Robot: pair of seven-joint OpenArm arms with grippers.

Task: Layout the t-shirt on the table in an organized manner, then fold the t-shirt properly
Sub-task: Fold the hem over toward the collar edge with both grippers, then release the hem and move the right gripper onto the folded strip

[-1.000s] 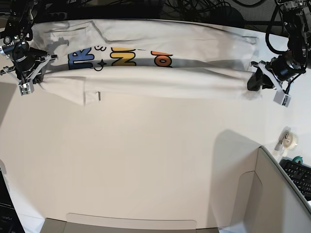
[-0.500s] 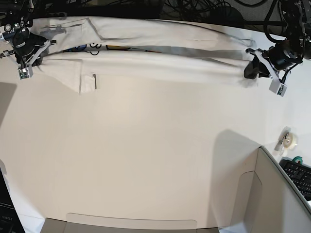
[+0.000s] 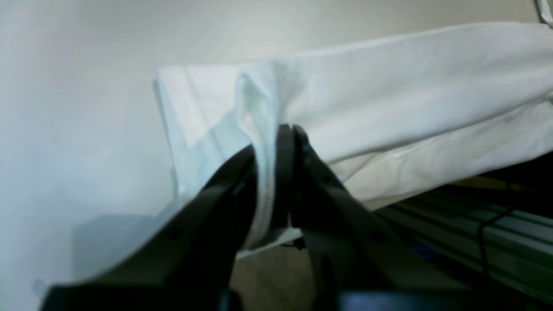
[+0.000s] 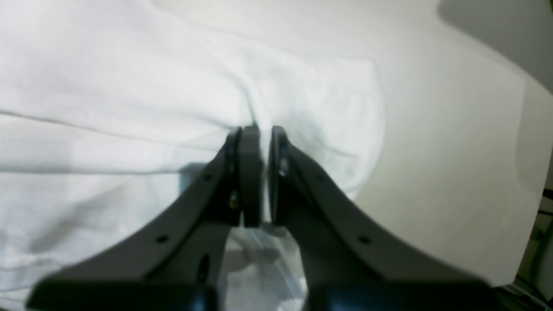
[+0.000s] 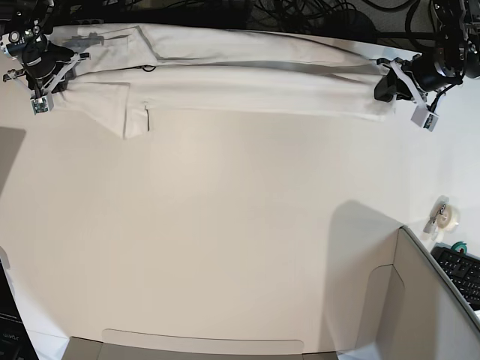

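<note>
T-shirt point(image 5: 255, 79) lies folded lengthwise on table point(image 5: 225, 225), no lettering showing.

A robotics lab or test bench: a wide off-white table point(image 5: 225, 225) with an arm clamped at each far corner, tangled black cables point(image 5: 300, 11) along 12 o'clock, and at 4 o'clock a roll of tape point(image 5: 448, 216), a keyboard point(image 5: 461, 274) and a grey box point(image 5: 420, 300).
</note>
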